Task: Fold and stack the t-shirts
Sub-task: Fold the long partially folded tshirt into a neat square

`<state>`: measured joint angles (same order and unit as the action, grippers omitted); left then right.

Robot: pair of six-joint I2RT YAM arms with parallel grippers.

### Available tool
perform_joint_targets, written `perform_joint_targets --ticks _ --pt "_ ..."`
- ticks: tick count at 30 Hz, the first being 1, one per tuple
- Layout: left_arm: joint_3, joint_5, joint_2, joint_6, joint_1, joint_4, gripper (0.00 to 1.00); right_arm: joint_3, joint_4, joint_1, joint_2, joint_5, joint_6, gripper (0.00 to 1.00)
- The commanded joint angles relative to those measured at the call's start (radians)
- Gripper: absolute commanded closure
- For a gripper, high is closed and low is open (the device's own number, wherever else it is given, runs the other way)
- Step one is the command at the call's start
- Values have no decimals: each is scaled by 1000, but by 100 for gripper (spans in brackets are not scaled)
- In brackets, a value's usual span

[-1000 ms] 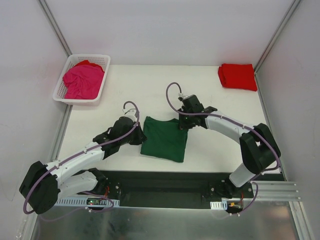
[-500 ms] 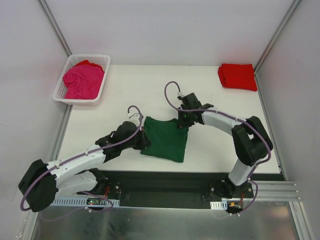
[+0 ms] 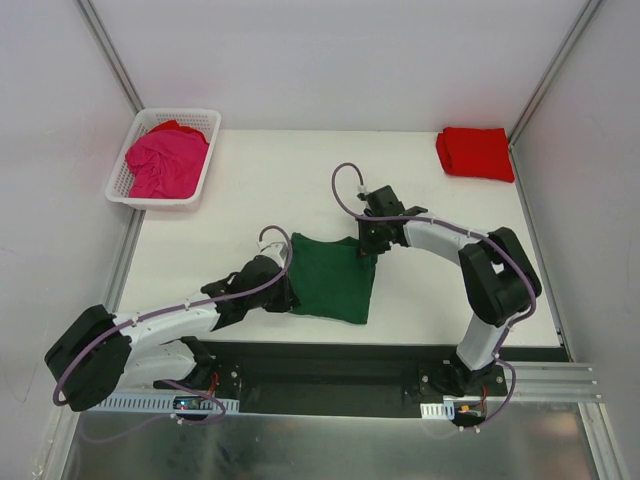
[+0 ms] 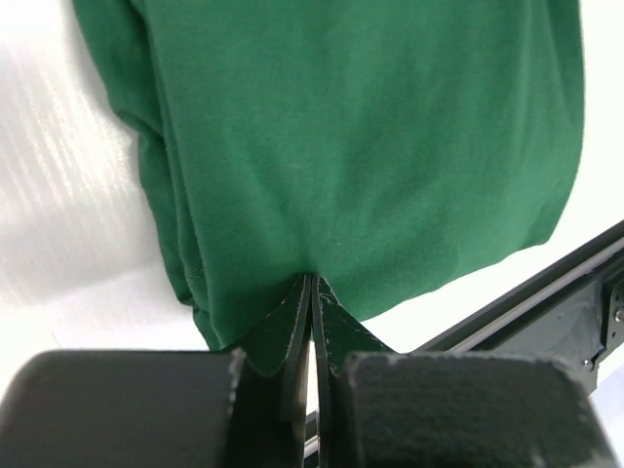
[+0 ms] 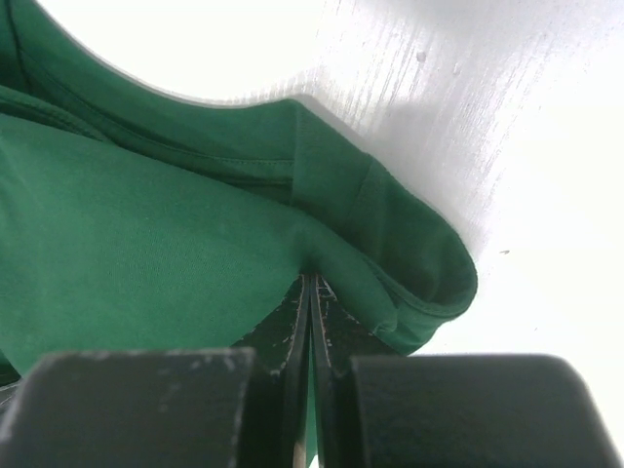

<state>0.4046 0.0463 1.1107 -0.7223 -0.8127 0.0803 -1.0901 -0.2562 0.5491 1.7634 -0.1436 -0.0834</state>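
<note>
The left gripper (image 4: 311,285) is resting shut on the near-left corner of the dark green t-shirt (image 3: 330,278) lying mid-table, the right gripper (image 5: 310,285) on its far-right corner; moving both together is probably keeping the folds flat

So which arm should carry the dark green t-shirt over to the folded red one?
Probably right: the right pincer rests shut on the dark green cotton t-shirt at its far right corner, on the side of the folded bright red t-shirt. The left pincer rests shut near the opposite edge, farther away.
</note>
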Motion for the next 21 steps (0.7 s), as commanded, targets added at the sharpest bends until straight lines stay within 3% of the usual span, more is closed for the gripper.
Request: perform_joint_targets --ticks 1,11,18,21 --pt "-44 -6 -8 -25 -9 7 100 -31 20 -12 18 -1 30 99" --pt "-76 -31 -11 -23 -9 7 100 -24 21 -12 30 -2 31 99" --pt "51 -25 -69 20 -9 -54 100 -68 -72 -12 -117 47 65 98" --pt "108 -20 -91 37 -11 -92 100 -74 -110 -15 -195 71 73 87"
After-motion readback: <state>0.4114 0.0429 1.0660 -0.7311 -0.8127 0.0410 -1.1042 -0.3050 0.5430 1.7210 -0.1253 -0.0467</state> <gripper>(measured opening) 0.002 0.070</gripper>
